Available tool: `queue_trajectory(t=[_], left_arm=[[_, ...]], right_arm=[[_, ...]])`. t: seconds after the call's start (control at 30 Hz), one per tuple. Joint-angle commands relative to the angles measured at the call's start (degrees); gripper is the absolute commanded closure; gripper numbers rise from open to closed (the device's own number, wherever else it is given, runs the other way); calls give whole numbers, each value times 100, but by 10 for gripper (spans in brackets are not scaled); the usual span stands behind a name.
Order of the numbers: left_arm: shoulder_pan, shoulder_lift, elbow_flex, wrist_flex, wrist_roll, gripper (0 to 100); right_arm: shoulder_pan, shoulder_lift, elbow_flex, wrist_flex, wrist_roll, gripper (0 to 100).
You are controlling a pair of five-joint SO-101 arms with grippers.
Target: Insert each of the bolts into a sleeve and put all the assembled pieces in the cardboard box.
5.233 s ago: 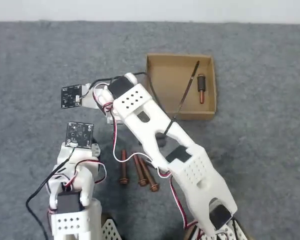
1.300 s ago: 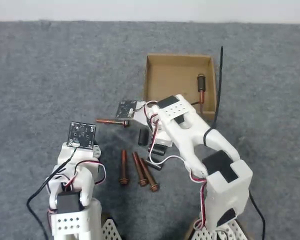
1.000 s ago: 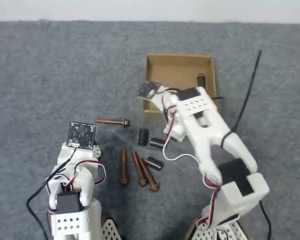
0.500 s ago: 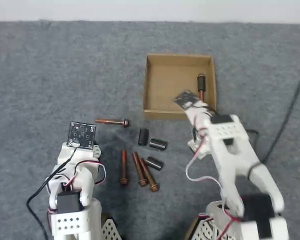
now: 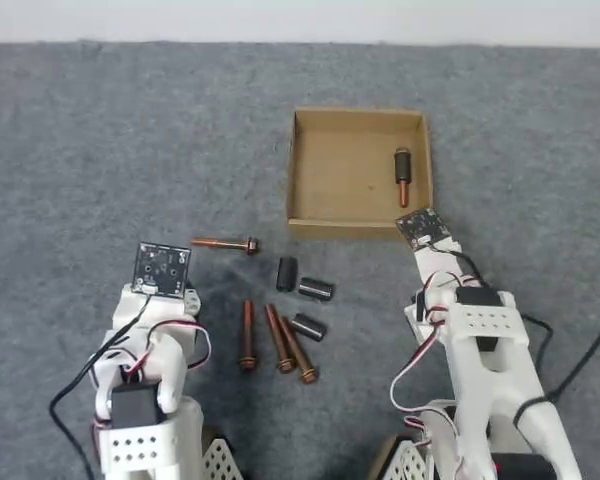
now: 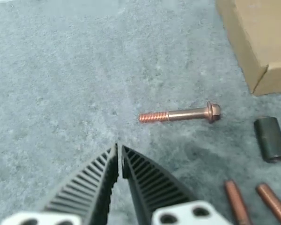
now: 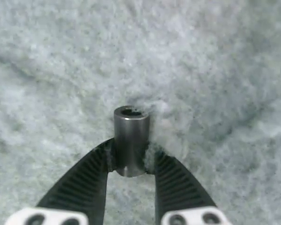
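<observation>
My right gripper (image 7: pixel 131 150) is shut on a dark sleeve (image 7: pixel 131 136), held upright over the grey carpet. The right arm (image 5: pixel 480 330) sits near the front right corner of the cardboard box (image 5: pixel 298 170). One assembled bolt and sleeve (image 5: pixel 403 175) lies inside the box. My left gripper (image 6: pixel 120 150) is shut on nothing, a short way from a lone copper bolt (image 6: pixel 180 114) (image 5: pixel 225 243). Three dark sleeves (image 5: pixel 316 289) lie loose between the arms. Three more bolts (image 5: pixel 278 338) lie side by side nearer the bases.
The carpet (image 5: pixel 100 130) spreads bare to the left and far side. A corner of the box (image 6: pixel 257 51) rises beyond the lone bolt in the left wrist view, with one sleeve (image 6: pixel 270 139) close by. Loose cables hang from both arms.
The right arm swung from the far left, across the front of the box, and drew back to the right near side. The lone bolt now lies uncovered. The left arm stayed still.
</observation>
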Motion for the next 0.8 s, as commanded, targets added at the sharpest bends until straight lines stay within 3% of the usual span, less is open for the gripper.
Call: queue_trajectory(t=[0.0, 0.27, 0.47, 0.67, 0.77], left_arm=[[26, 1257, -998, -9, 0, 988], [35, 4334, -3020, -9, -123, 987], [273, 6101, -4347, 141, -993, 987], [1055, 7305, -5270, 923, -2409, 987], [1310, 7719, -5596, 967, -2787, 987]], right_arm=[[66, -251, -44, -110, -35, 991], [66, -251, -44, -119, -26, 991], [75, -251, -35, -127, -26, 991], [75, -251, -35, -127, -26, 991], [127, -251, -35, -127, -18, 991]])
